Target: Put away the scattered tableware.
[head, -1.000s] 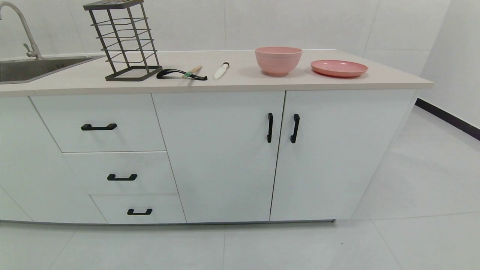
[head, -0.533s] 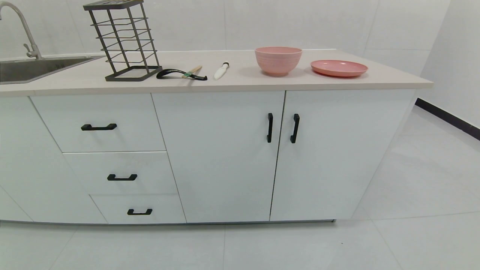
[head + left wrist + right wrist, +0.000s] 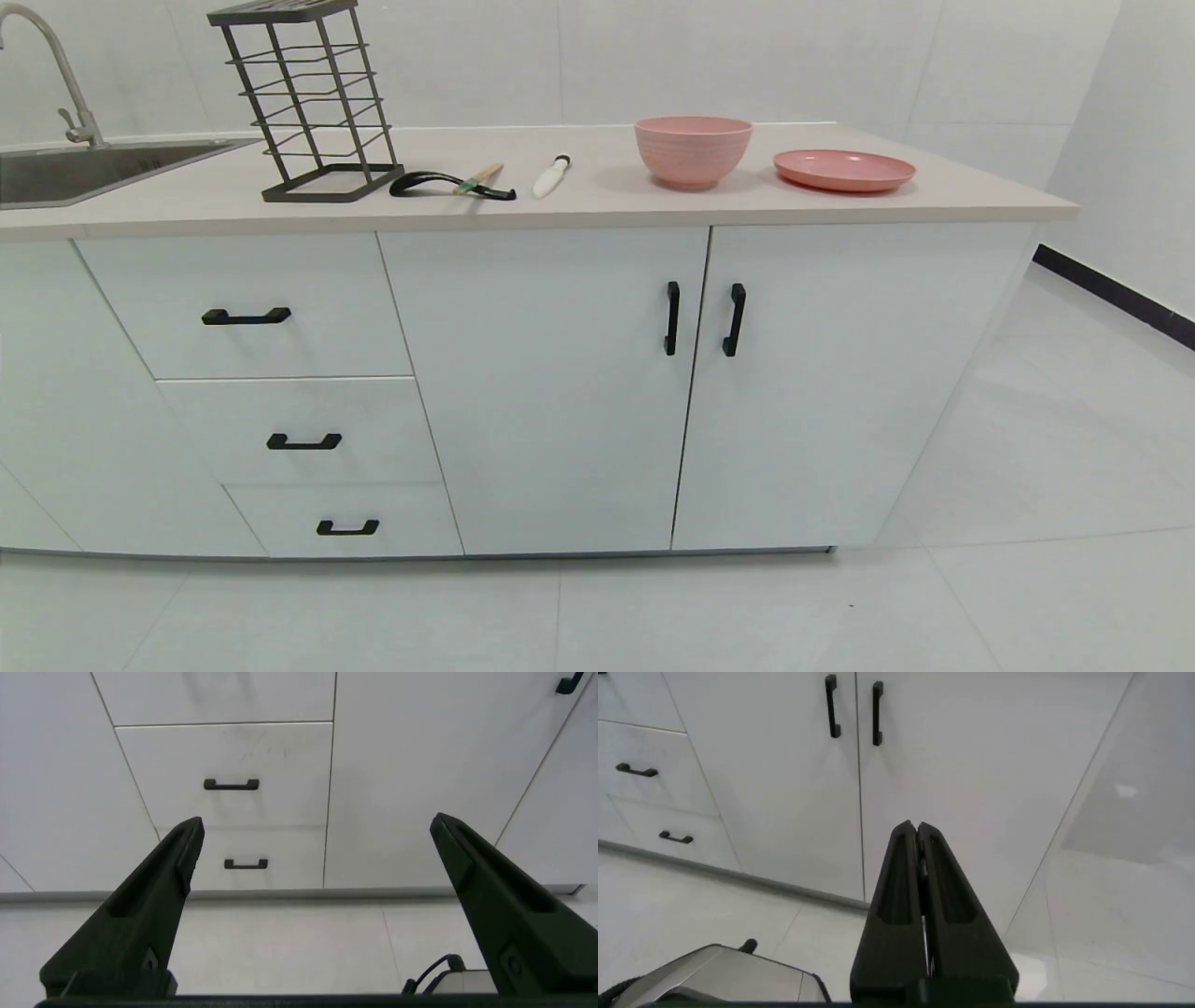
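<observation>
Black fingers stand nearest us: our left gripper [image 3: 318, 826] holds them wide apart with nothing between, low before the white drawers [image 3: 224, 765], and our right gripper [image 3: 917, 833] has them pressed together, empty, before the two cupboard doors [image 3: 785, 775]. Farther off, on the beige counter [image 3: 597, 203], the tableware lies in a row from left to right: a black spoon [image 3: 439, 181] with a wooden-handled tool [image 3: 481, 175] lying against it, just beside the wire rack [image 3: 313, 103], then a white knife [image 3: 553, 175], a pink bowl [image 3: 693, 149] and a pink plate [image 3: 844, 170]. The sink [image 3: 84, 173] sits far left.
</observation>
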Tool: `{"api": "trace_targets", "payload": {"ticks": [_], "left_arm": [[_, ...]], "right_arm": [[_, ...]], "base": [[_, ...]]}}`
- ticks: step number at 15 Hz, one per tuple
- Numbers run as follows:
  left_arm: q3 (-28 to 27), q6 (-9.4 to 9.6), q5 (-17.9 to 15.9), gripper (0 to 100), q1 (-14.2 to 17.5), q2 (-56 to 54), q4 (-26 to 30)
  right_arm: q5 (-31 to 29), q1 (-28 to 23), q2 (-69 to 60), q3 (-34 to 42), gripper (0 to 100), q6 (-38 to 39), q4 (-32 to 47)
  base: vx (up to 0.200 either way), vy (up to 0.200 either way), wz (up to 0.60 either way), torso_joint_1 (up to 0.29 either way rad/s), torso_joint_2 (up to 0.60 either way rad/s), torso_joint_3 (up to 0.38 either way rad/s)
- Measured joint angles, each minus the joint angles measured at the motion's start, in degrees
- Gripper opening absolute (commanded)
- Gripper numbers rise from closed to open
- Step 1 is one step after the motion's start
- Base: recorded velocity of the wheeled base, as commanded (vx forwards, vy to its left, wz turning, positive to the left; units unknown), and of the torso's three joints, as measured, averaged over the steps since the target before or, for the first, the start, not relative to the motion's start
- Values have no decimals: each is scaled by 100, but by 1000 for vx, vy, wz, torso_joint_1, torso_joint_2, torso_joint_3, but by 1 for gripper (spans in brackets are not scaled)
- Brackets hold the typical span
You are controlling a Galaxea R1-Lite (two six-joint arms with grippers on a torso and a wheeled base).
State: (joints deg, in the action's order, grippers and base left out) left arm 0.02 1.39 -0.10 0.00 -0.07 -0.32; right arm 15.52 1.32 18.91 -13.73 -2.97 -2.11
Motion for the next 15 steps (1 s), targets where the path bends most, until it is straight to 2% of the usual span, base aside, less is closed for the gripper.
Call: {"api": "trace_targets", "payload": {"ticks": [4, 13, 15], "left_arm": [[-5, 13, -37, 100, 0, 0, 0], [-2, 9, -34, 100, 0, 0, -1], [-2, 2, -34, 100, 0, 0, -1]], "right_arm": [[38, 364, 1524, -187, 0, -110, -809], [46, 1497, 5793, -777, 0, -263, -4116], [49, 1635, 6505, -1014, 0, -277, -4482]], "base": [[0, 0, 0, 0, 0, 0], [0, 0, 0, 0, 0, 0], [0, 0, 0, 0, 0, 0]]}}
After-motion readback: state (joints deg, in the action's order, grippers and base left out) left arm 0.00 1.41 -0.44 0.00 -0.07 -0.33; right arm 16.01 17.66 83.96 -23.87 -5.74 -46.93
